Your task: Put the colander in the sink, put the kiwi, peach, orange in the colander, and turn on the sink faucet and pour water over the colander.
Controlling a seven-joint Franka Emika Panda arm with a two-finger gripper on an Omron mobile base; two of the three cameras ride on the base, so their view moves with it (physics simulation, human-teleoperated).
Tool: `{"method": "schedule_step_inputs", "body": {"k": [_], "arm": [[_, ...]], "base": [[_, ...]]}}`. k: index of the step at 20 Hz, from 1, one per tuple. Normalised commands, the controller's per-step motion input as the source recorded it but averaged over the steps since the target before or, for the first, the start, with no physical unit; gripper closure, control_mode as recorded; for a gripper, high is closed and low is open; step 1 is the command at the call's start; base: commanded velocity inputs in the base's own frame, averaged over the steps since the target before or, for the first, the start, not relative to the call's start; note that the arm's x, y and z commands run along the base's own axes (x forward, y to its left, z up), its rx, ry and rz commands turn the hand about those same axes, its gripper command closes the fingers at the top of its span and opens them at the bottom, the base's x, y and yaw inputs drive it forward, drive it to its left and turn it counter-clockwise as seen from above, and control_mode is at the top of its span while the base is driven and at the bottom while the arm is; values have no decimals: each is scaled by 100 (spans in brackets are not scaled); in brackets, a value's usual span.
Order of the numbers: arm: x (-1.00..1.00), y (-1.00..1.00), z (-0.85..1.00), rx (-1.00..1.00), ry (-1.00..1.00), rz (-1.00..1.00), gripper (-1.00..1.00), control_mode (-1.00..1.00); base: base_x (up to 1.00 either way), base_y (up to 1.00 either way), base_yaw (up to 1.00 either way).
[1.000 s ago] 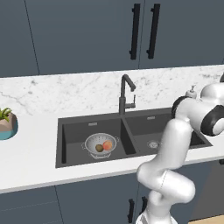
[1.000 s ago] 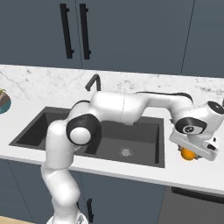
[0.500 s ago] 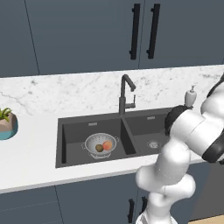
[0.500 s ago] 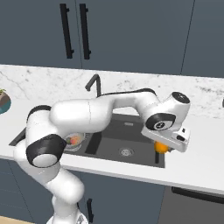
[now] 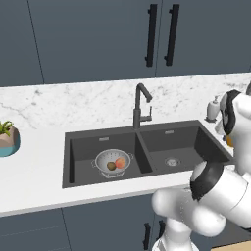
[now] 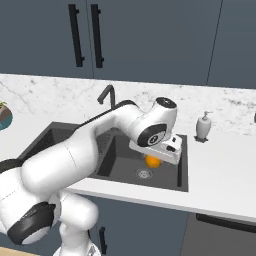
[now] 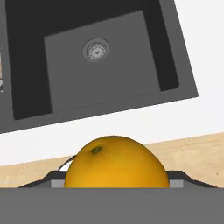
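1. Right now my gripper (image 6: 154, 159) is closed on the orange (image 7: 116, 162), jaws standing wide around its sides; in the hand view the fruit sits snug at the bottom, stem dimple up.
2. Below it lies the right basin of the sink (image 7: 173, 74), with its round drain (image 7: 96, 49) and nothing else in it.
3. Over in the left basin sits the colander (image 5: 113, 162), and the kiwi (image 5: 112, 165) and peach (image 5: 120, 162) already lie inside, touching or nearly so.
4. So I judge the step in hand is carrying the last fruit to the colander.
5. Next I need to swing across the divider until the orange hangs above the colander's open middle, lower it, and only then let go, so it does not bounce out.
6. Afterwards comes the faucet (image 5: 140, 104), standing behind the divider; no water is running.
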Motion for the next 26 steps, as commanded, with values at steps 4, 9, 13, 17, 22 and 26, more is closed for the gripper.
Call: {"method": "schedule_step_inputs", "body": {"k": [4,9,13,17,22,26], "arm": [[4,100,10,0,0,1,100,-100],[5,100,4,-1,0,0,100,-100],[29,100,0,-6,0,0,100,-100],[46,100,0,-8,0,0,100,-100],[52,100,0,-10,0,0,100,-100],[57,97,-3,-8,0,0,100,-100]], "base": [[0,0,0],[0,0,0],[0,0,0],[0,0,0],[0,0,0],[0,0,0]]}}
